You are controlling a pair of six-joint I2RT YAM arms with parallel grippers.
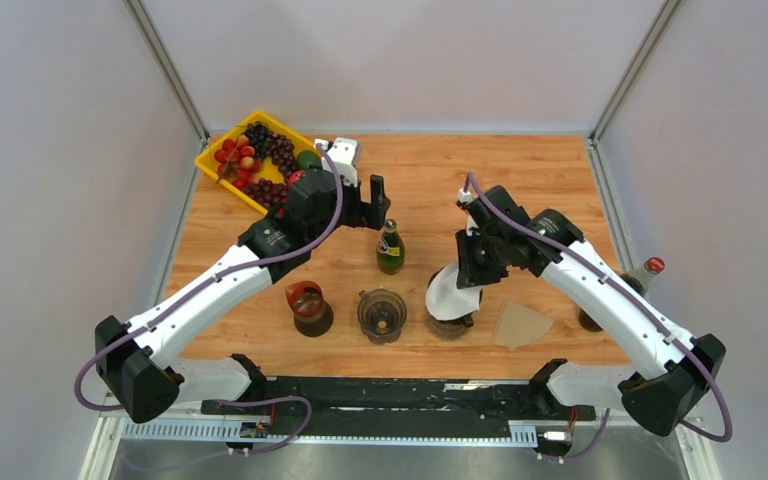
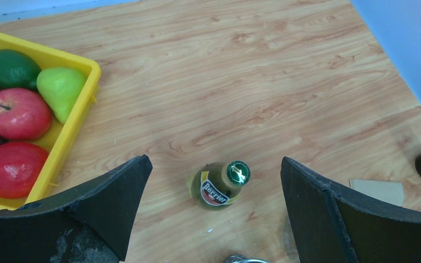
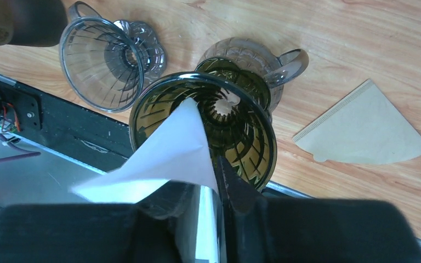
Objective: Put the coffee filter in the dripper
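Observation:
My right gripper [image 1: 472,270] is shut on a white coffee filter [image 1: 452,292] and holds it over a dark glass dripper [image 1: 450,320]. In the right wrist view the filter [image 3: 164,150] hangs tip-first over the dripper's ribbed cone [image 3: 241,129], pinched between my fingers [image 3: 233,189]. A second, clear dripper [image 1: 381,315] stands to its left and also shows in the right wrist view [image 3: 101,60]. A brown paper filter [image 1: 520,325] lies flat on the table to the right, as the right wrist view [image 3: 364,131] shows. My left gripper [image 1: 377,200] is open and empty above a green bottle [image 2: 222,183].
The green Perrier bottle [image 1: 390,248] stands mid-table. A yellow tray [image 1: 222,148] of fruit sits at the back left. A red-topped dark cup [image 1: 309,307] stands left of the clear dripper. A red-capped bottle [image 1: 644,272] stands at the right edge.

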